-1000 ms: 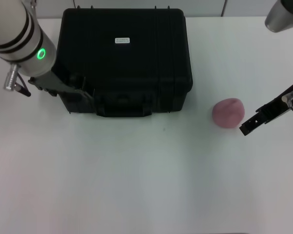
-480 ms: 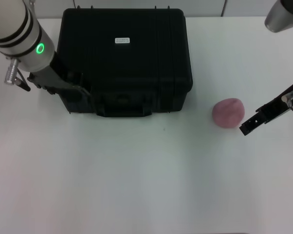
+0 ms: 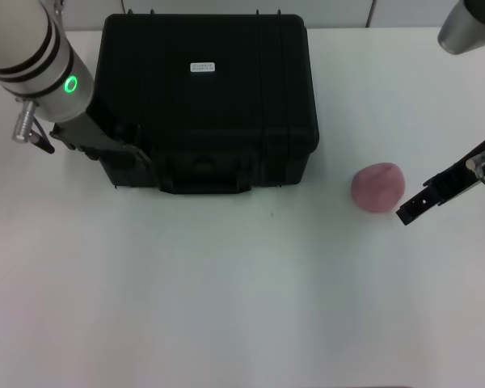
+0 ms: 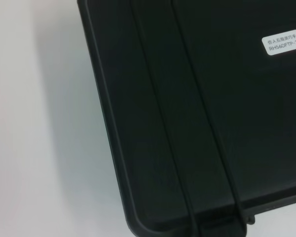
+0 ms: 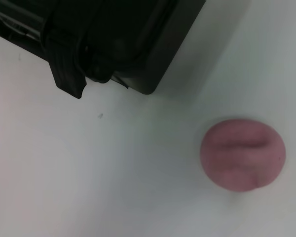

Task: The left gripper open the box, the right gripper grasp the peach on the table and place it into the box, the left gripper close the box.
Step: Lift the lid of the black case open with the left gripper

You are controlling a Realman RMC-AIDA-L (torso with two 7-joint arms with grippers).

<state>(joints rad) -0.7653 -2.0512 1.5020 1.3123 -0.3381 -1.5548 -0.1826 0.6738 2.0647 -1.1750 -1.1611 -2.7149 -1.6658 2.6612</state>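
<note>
The black box (image 3: 206, 97) stands shut at the back of the white table (image 3: 226, 299), its white label on top and its handle facing me. My left gripper (image 3: 120, 149) presses against the box's front left corner, black against black. The left wrist view shows the ribbed lid of the box (image 4: 212, 123) from close above, with white tabletop to its left. A pink peach (image 3: 378, 187) lies on the table to the right of the box. My right gripper (image 3: 411, 212) hovers just right of the peach, apart from it. In the right wrist view the peach (image 5: 242, 154) lies below the box's front corner (image 5: 113, 34).
Part of my right arm pokes in at the back right corner. Bare white tabletop stretches across the whole front half and between the box and the peach.
The left arm has shifted slightly at the box's front left corner, first back and left, then a little to the right. The right arm, peach and box have not moved.
</note>
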